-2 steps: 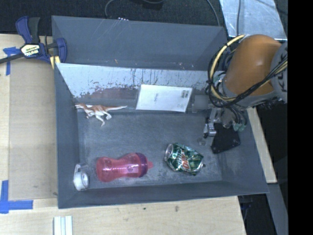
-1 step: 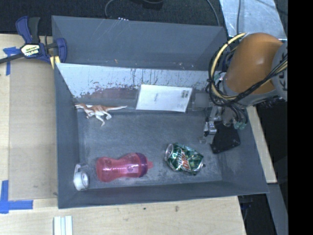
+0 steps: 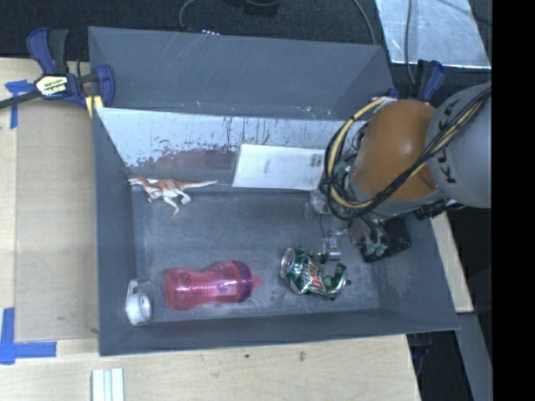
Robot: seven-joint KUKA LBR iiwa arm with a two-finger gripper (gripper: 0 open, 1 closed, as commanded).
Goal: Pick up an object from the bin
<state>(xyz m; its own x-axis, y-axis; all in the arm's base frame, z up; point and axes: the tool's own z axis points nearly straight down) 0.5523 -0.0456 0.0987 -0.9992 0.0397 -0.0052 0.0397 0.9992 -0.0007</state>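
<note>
1. Bin (image 3: 117, 249): grey metal with sloped walls and a scuffed floor. The gripper stands low over the near right part of that floor.
2. Arm (image 3: 468, 157): grey, reaching in from the right. It carries an orange cover (image 3: 397, 153) and looped cables at the wrist, both just above and to the right of the gripper.
3. Flat box (image 3: 276, 167): white and oblong, resting at the foot of the far wall. It lies beyond the gripper and a little to its left, apart from it.
4. Bottle (image 3: 209, 284): translucent pink, lying on its side by the near wall, well to the left of the gripper. Its purple cap end points toward the gripper.
5. Crushed can (image 3: 311, 276): green and white with red marks (badly crumpled). It is the nearest thing, directly below the gripper and slightly to its left. Contact between the two cannot be made out.
6. Toy dinosaur (image 3: 171, 189): pale and slender, at the foot of the far wall, far to the left of the gripper and beyond it.
7. Gripper (image 3: 332, 256): pointing down at the can's upper right edge. Whether it is open or closed, or has hold of anything, cannot be told.
</note>
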